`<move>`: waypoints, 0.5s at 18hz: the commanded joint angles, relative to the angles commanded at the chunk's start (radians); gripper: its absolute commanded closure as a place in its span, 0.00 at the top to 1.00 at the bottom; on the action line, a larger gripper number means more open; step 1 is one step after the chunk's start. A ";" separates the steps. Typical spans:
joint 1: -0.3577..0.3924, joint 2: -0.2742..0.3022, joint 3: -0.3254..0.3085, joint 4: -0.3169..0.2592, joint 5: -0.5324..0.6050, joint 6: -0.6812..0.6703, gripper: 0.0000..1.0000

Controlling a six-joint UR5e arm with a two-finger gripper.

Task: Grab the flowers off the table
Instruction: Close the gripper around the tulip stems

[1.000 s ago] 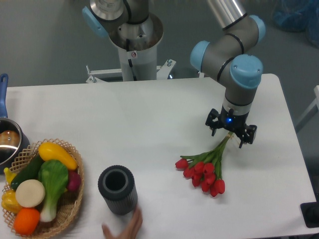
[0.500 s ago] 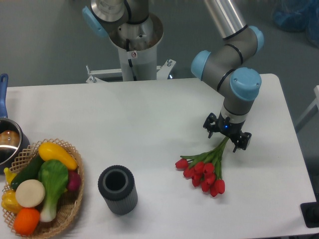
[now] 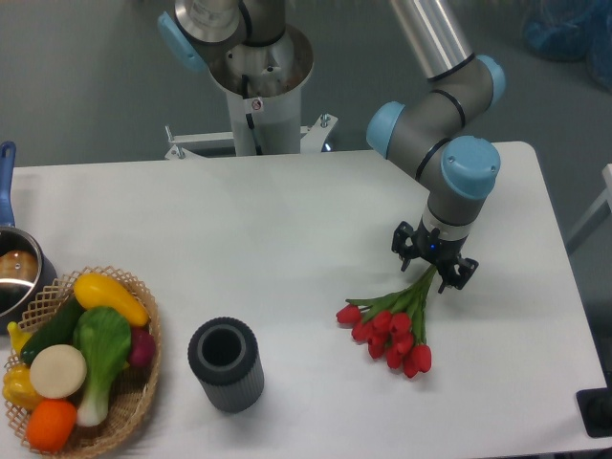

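The flowers [image 3: 388,336], a bunch of red tulips with green leaves and pale green stems, lie on the white table [image 3: 287,220] right of centre. Their heads point toward the front and their stems run up and right. My gripper [image 3: 432,264] points straight down over the stem end. Its fingers stand open on either side of the stems, one to the upper left and one to the lower right. The stem tips are hidden under the gripper body. The bunch still rests on the tabletop.
A dark grey ribbed cylinder cup [image 3: 226,364] stands at the front centre. At the front left sits a wicker basket [image 3: 134,397] holding toy vegetables. A metal pot [image 3: 13,279] is at the left edge. The arm's base [image 3: 258,76] is behind the table.
The gripper has shifted slightly left and lower over the stems and looks narrower. A hand seen at the front edge a second ago is gone. The flowers have not moved.
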 joint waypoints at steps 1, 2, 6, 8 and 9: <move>-0.002 -0.009 0.008 0.000 0.000 -0.006 0.45; -0.003 -0.015 0.014 -0.002 0.000 -0.006 0.43; -0.003 -0.014 0.018 -0.002 -0.002 -0.008 0.25; -0.003 -0.015 0.023 -0.002 -0.003 -0.009 0.25; -0.003 -0.015 0.029 -0.002 -0.005 -0.009 0.25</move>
